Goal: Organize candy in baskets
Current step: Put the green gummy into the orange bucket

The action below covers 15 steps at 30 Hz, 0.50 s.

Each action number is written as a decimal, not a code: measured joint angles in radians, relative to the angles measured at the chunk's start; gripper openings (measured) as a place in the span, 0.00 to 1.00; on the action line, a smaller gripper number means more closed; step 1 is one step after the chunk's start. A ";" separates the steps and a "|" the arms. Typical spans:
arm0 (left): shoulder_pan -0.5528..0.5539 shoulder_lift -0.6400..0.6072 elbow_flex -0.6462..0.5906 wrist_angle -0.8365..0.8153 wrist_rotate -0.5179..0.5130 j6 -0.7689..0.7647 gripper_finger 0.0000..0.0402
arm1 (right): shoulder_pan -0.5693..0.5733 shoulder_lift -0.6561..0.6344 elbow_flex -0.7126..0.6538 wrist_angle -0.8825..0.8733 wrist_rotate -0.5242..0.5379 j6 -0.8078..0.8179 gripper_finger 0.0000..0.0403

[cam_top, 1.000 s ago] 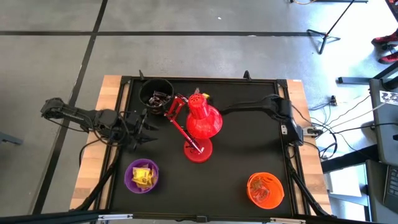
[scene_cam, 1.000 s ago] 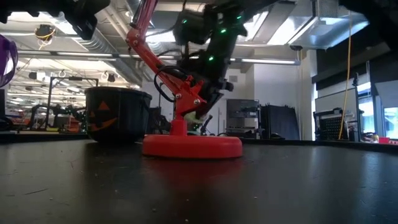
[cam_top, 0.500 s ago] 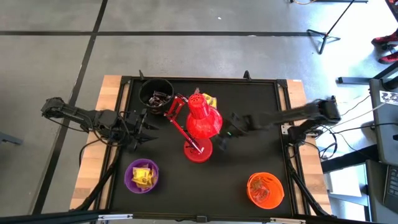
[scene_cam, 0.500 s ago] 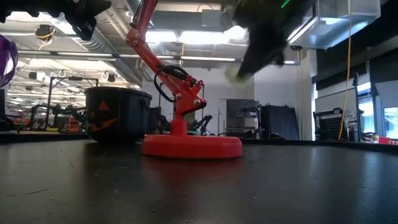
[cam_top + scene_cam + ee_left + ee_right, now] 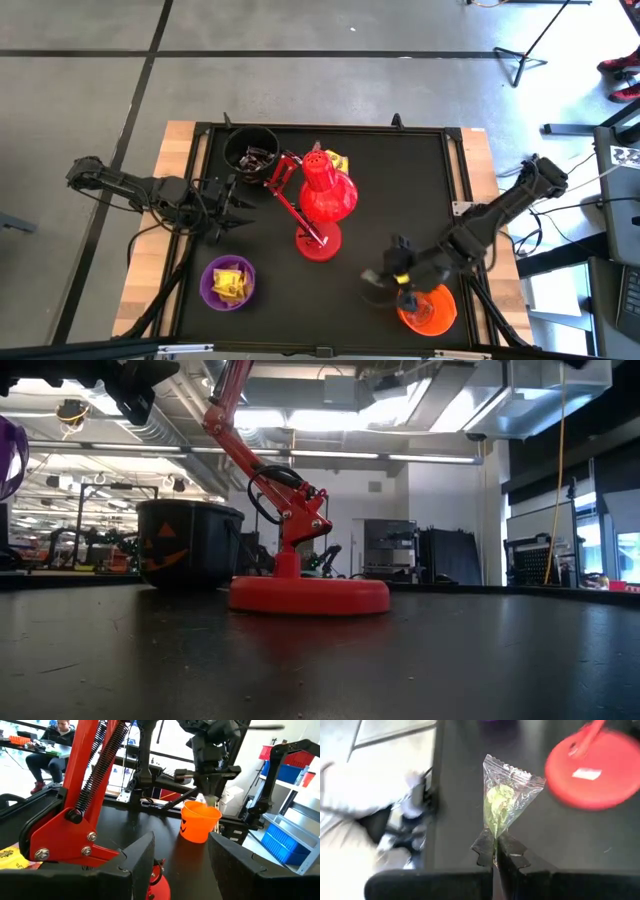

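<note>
Lamp (image 5: 318,205) mid-table, one bucket (image 5: 250,148) at its far left, another (image 5: 228,282) near left, a third (image 5: 427,305) near right.

A robotics lab: open ceiling ducts (image 5: 440,405), blue storage bins (image 5: 290,772), a seated person (image 5: 47,747) at a bench.
</note>
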 joint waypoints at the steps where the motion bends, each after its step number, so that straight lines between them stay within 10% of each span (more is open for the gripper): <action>1: 0.000 0.000 0.000 0.001 -0.001 0.000 0.43 | 0.016 0.000 0.000 -0.018 -0.018 0.017 0.01; 15: 0.000 0.049 0.000 0.001 -0.001 -0.039 0.43 | 0.184 -0.001 0.000 -0.176 -0.172 0.401 0.01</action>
